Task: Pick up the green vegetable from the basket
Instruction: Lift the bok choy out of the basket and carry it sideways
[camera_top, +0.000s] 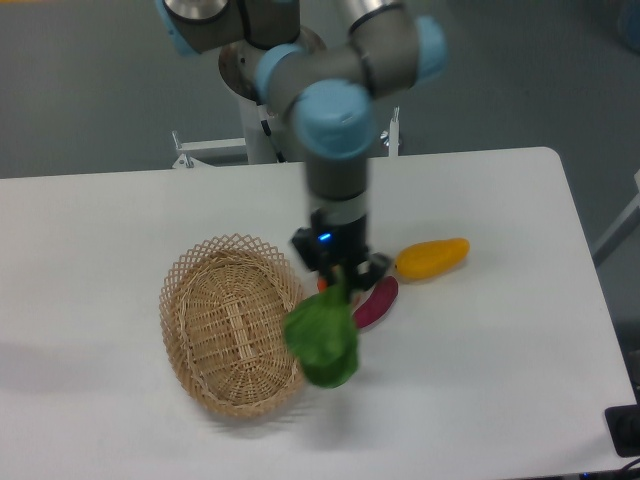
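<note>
The green vegetable (322, 340) has broad bright green leaves and hangs from my gripper (338, 276), which is shut on its upper stem end. It hangs beside the right rim of the basket, above the table, its leaves overlapping the rim in view. The basket (232, 322) is an oval tan wicker one with a lattice rim, lying at the middle left of the white table. Its inside shows no food.
A purple eggplant-shaped piece (378, 300) lies just right of the gripper. A yellow elongated fruit (432, 257) lies further right. A small bit of orange (323, 285) shows behind the gripper. The arm's base stands at the table's far edge.
</note>
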